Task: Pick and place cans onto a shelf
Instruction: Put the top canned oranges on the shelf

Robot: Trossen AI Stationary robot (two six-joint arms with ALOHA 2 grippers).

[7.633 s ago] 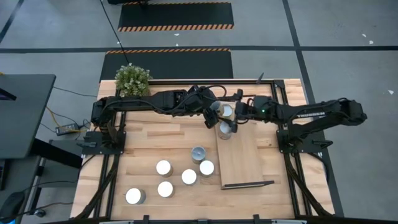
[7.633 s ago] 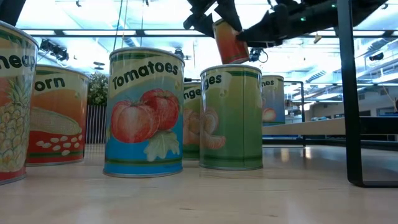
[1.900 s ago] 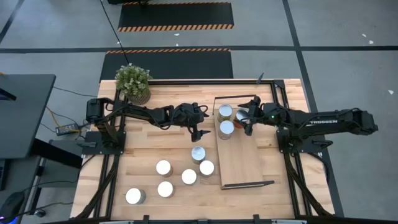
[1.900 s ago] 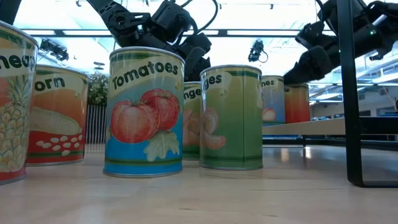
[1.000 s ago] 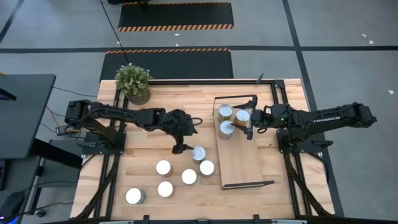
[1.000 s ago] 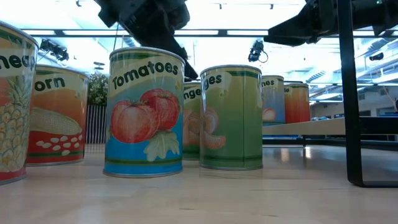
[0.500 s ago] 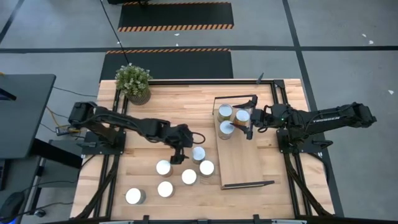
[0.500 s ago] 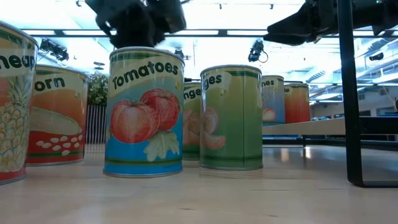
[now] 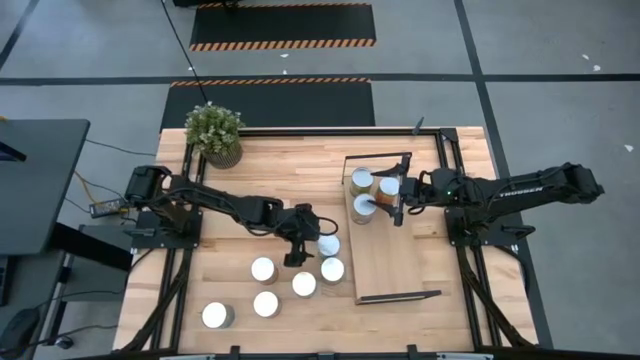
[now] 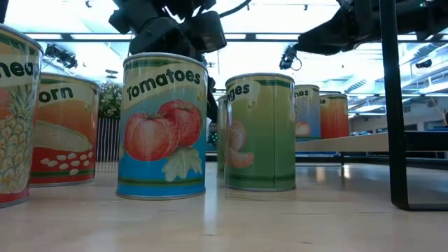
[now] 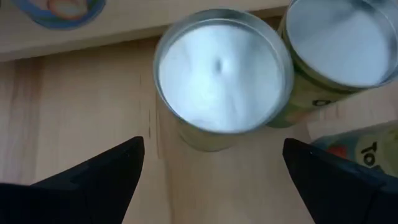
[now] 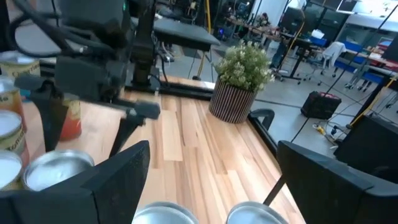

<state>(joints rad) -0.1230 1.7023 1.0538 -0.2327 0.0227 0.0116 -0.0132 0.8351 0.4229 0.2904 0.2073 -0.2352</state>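
Three cans stand at the far end of the shelf, a light board with black wire frames. Several more cans stand upright on the tabletop. My left gripper is open and hangs slanting down just left of the can nearest the shelf. In the left wrist view that can's silver top lies ahead of my left gripper, with the fingers wide on either side and apart from it. My right gripper is open and hovers at the right of the shelf's cans, roughly level.
A potted plant stands at the far left corner. Loose cans cluster near the left gripper, with two more toward the near edge. The near half of the shelf board is bare. Black rails run along both table sides.
My left gripper has come down and moved toward the table's near edge and slightly left, onto the can beside the shelf, staying open. The can that was held in the air now stands on the shelf.
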